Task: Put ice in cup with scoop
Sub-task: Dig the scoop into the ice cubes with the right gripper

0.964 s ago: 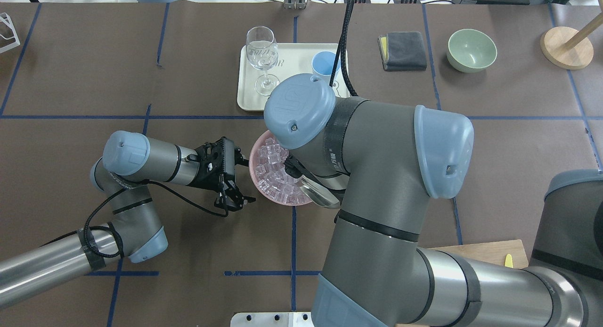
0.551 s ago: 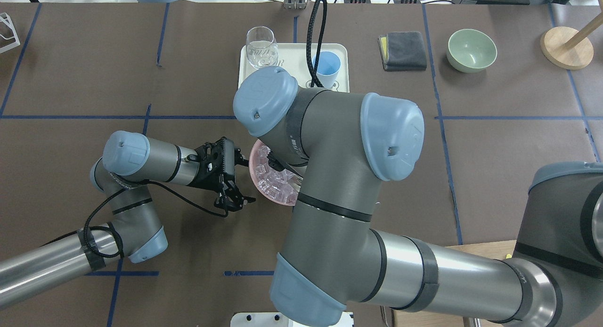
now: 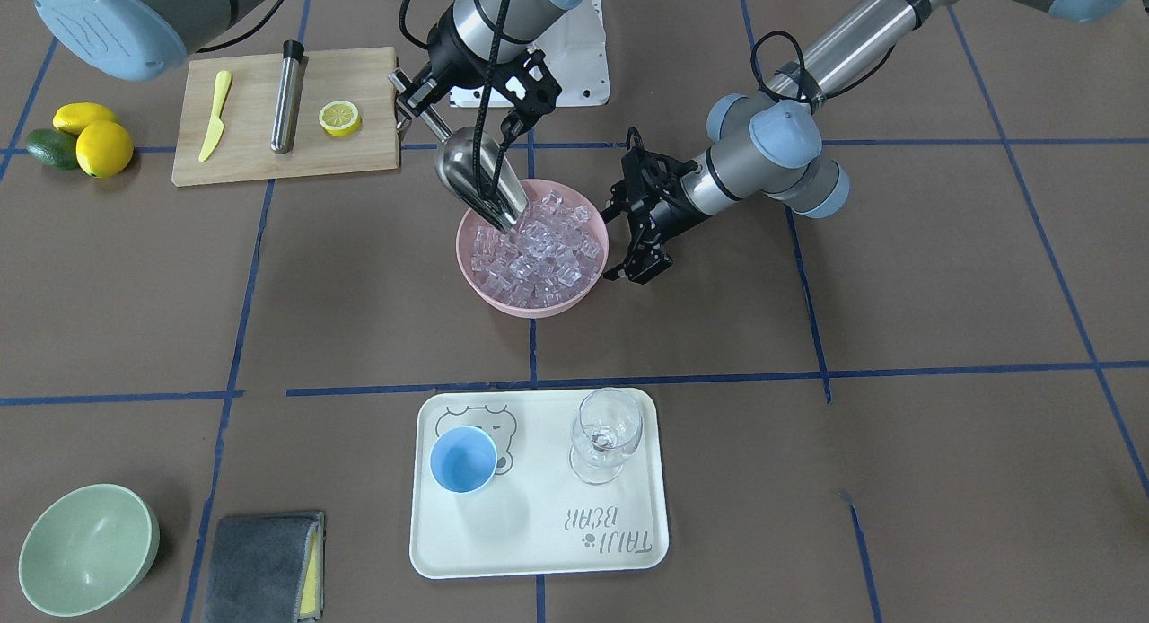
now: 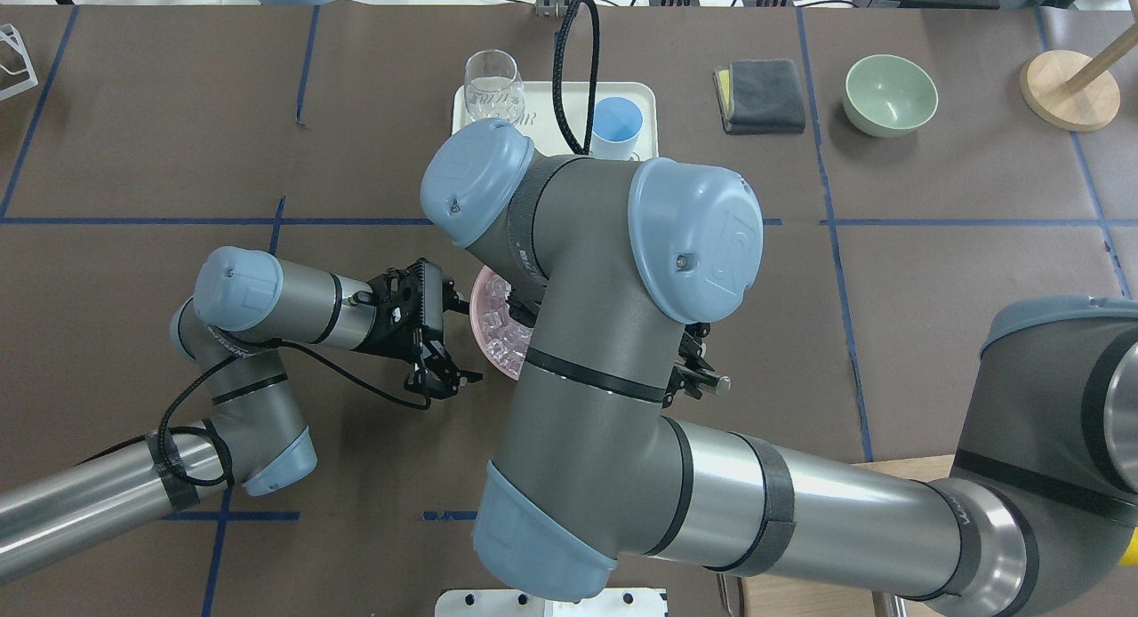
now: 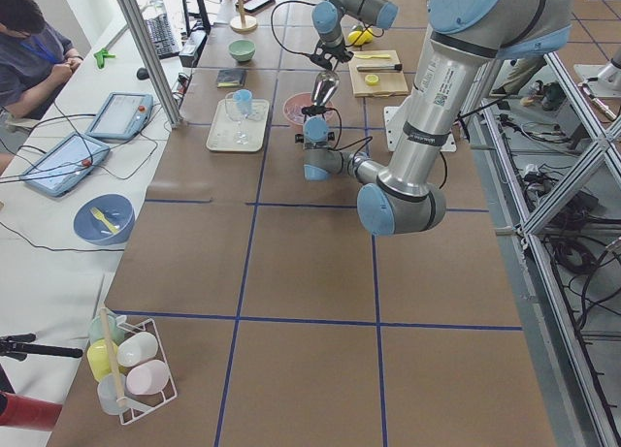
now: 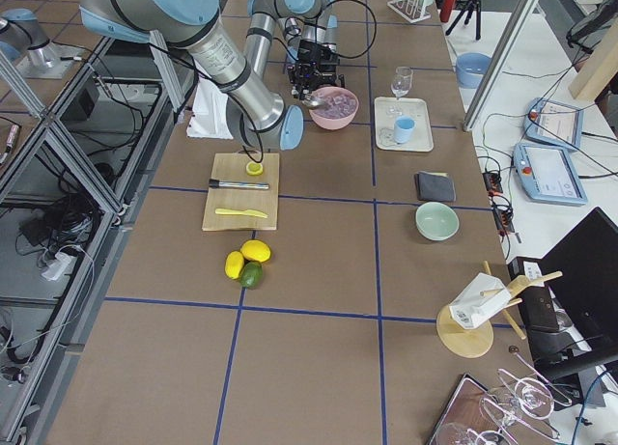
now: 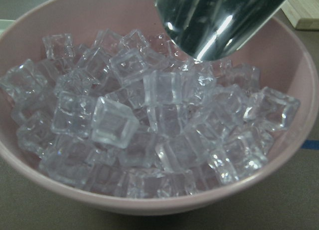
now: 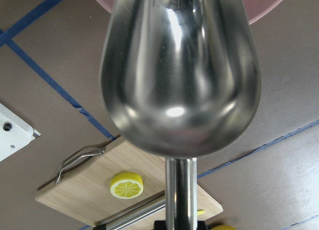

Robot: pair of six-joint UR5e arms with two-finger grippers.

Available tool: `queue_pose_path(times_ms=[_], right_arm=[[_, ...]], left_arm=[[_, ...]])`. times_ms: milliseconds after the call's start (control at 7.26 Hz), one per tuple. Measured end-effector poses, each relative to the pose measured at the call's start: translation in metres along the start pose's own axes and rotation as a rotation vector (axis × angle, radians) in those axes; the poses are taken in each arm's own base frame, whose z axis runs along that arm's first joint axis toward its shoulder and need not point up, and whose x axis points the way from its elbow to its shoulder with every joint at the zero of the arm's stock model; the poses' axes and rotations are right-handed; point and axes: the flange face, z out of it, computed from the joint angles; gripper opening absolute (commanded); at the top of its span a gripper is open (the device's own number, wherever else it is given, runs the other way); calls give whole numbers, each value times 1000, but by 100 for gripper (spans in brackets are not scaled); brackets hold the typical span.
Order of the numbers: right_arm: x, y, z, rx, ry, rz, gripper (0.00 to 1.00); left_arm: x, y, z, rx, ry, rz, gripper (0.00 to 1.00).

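Note:
The ice (image 3: 539,250) is a pile of clear cubes in a pink bowl (image 3: 485,286) at the table's middle; the left wrist view shows the ice (image 7: 149,115) close up. My right gripper (image 3: 415,98) is shut on the thin handle of the steel scoop (image 3: 476,179). The scoop tilts steeply down, its tip just above the cubes at the bowl's robot-side edge. In the right wrist view the scoop (image 8: 179,75) shows from behind. My left gripper (image 3: 628,244) stands open right beside the bowl's rim. The light-blue cup (image 3: 463,459) stands upright on a cream tray (image 3: 539,524).
A wine glass (image 3: 608,434) shares the tray. A wooden board (image 3: 269,147) carries a yellow knife, a steel cylinder (image 3: 287,93) and a lemon half. Lemons and an avocado (image 3: 76,138) lie beside it. A green bowl (image 3: 85,547) and a grey cloth (image 3: 260,565) sit far off.
My right gripper has turned a little with the scoop, but has hardly moved from its place. The left arm has not moved.

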Motion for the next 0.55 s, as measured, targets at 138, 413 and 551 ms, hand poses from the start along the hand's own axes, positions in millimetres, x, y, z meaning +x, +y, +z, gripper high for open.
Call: queue_pose_path(times_ms=[138,413,551], right_arm=[[1,-3,-1,-6,6,-2,0],[2,-17,1,-8,19,-2,0],[2,-24,2,-3,20,-2,0]], left_arm=[[0,0,0,0,0,0,100],[0,0,0,0,-1,0,100],[0,0,0,0,0,0,100]])
